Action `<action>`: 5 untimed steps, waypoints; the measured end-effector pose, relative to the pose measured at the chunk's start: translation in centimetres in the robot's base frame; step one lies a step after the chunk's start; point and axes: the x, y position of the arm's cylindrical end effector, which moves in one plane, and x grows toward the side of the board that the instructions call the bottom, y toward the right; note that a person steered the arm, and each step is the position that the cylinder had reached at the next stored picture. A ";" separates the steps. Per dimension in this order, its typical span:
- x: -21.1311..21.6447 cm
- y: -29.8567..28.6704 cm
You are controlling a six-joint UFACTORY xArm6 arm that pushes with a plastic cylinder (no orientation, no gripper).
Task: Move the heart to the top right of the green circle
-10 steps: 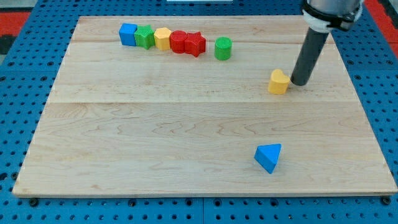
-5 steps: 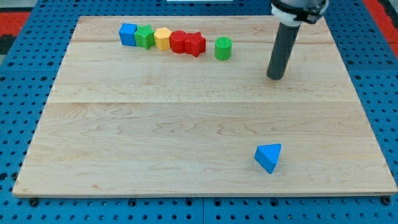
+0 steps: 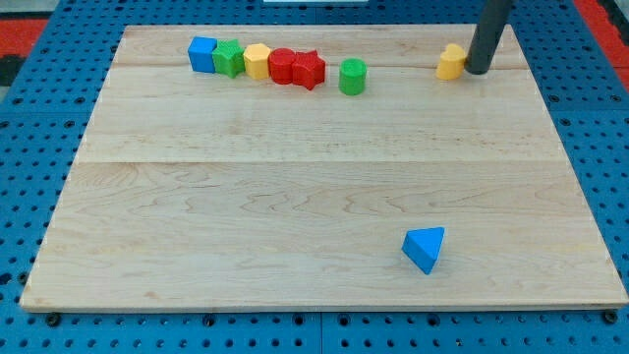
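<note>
The yellow heart (image 3: 451,62) lies near the board's top edge, to the right of the green circle (image 3: 353,76) and slightly higher in the view. My tip (image 3: 478,71) stands right beside the heart on its right side, touching or nearly touching it. The rod rises out of the view's top. The green circle stands alone, just right of the row of blocks at the top left.
A row at the top left holds a blue cube (image 3: 202,53), a green star (image 3: 229,58), a yellow hexagon (image 3: 257,61), a red cylinder (image 3: 282,65) and a red star (image 3: 309,69). A blue triangle (image 3: 425,248) lies at the bottom right. The wooden board (image 3: 246,197) rests on a blue pegboard.
The yellow heart has moved from mid-right of the board up to the top edge. My tip has moved up with it and now stands at its right side.
</note>
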 end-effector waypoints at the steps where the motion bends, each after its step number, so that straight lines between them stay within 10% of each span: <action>1: -2.2 0.0; 5: -0.1 -7.0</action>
